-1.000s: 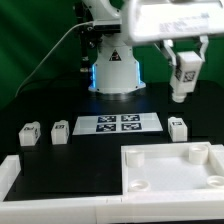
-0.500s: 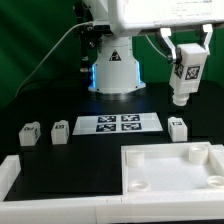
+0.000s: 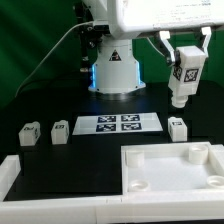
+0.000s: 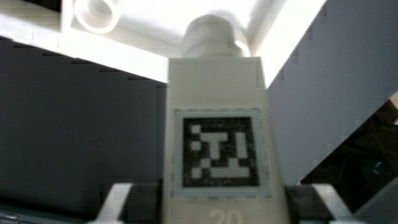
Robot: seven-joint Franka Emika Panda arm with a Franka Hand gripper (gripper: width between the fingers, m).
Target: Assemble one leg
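The gripper [image 3: 187, 57] is closed on a leg [image 3: 182, 88]. Its fingers [image 4: 125, 202] pinch the block from both sides right beside the square tag [image 4: 222, 150], and that looks like a solid, centred hold. The leg hangs upright with the narrow peg end pointing down, high above the table [image 3: 45, 100] and toward its edge on the exterior view's right. It touches nothing but the fingers.

Down the length of the leg in the wrist view, the white slab [image 3: 170, 170] shows beyond the tip, with one round socket [image 4: 93, 12] off to the side of it. Whether the tip lines up with any socket, I can't tell from here.

That slab sits at the table's near corner on the exterior view's right, and every socket that shows on it is bare. So by my read the pick is done and the real work is not: the leg has to travel over a socket, come down, seat and get fixed in.

One loose leg [image 3: 177, 128] lies on the table almost under the held one, just beside the marker board [image 3: 120, 123], which lies mid-table. Two more, the second leg [image 3: 58, 132] and the third leg [image 3: 30, 133], lie near each other toward the edge on the exterior view's left. The robot base [image 3: 113, 70] rises at the far edge.
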